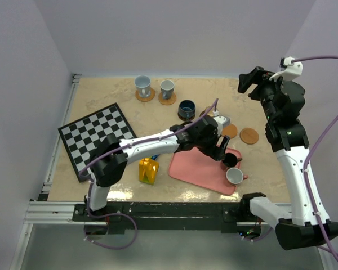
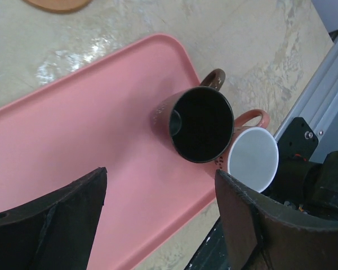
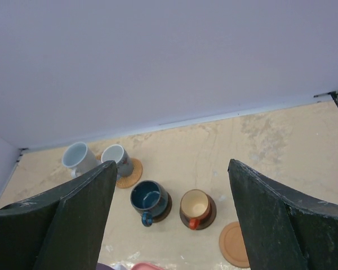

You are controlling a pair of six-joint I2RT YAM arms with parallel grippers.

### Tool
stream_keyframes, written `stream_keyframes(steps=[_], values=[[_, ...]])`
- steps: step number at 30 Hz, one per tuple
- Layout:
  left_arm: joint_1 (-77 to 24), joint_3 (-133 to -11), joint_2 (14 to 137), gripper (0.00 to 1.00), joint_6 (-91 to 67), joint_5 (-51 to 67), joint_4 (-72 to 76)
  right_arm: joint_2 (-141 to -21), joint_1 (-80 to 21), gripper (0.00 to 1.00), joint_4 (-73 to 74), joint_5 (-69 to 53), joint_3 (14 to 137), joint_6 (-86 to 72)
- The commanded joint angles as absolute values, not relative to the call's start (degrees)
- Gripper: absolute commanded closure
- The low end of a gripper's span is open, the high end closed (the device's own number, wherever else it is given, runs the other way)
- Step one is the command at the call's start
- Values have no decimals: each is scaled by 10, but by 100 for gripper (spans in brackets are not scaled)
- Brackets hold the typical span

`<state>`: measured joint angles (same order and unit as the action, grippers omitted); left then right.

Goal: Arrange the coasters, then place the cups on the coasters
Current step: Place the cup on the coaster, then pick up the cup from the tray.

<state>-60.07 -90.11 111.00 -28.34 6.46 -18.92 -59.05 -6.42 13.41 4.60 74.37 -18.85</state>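
Over pink tray (image 2: 73, 124) — left claw (image 2: 160, 197) spread, just by black cup (image 2: 200, 125) | right claw (image 3: 172, 185) spread (up high)

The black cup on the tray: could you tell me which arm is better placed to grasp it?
Probably left: the left gripper, open, hangs over the black cup on the pink tray, while the right gripper is raised high near the back.

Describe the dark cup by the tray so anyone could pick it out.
On the beige marbled table, find the pink rectangular tray. Two cups stand at its right end. Yours is the black-glazed cup with a brown handle; the neighbouring cup is white inside.
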Motion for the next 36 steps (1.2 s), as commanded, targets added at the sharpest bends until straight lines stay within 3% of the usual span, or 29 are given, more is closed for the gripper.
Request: stream_keyframes(steps=[1,7,12,17,23,31,34,36], values=[[-614,-961,1150,19,-303,93,-220,-573,-64,15,142,47,734,-196],[-632,-1014,1222,20,-319,85,-260,-562,-64,15,143,39,731,-191],[-638,-1033,1244,29,-326,52,-270,-553,-64,15,151,34,729,-192],[-638,-1051,1254,52,-316,27,-273,-547,-64,15,159,32,724,-191],[-632,-1052,1245,99,-295,3,-272,-539,-64,15,164,31,713,-192],[-551,-982,1114,100,-208,-44,-292,-525,-64,15,156,2,695,-154],[-511,-940,1043,100,-97,34,-297,-526,-64,15,158,-32,686,-127],[-502,-939,1013,100,-30,19,-336,-527,-64,16,173,-49,679,-121]])
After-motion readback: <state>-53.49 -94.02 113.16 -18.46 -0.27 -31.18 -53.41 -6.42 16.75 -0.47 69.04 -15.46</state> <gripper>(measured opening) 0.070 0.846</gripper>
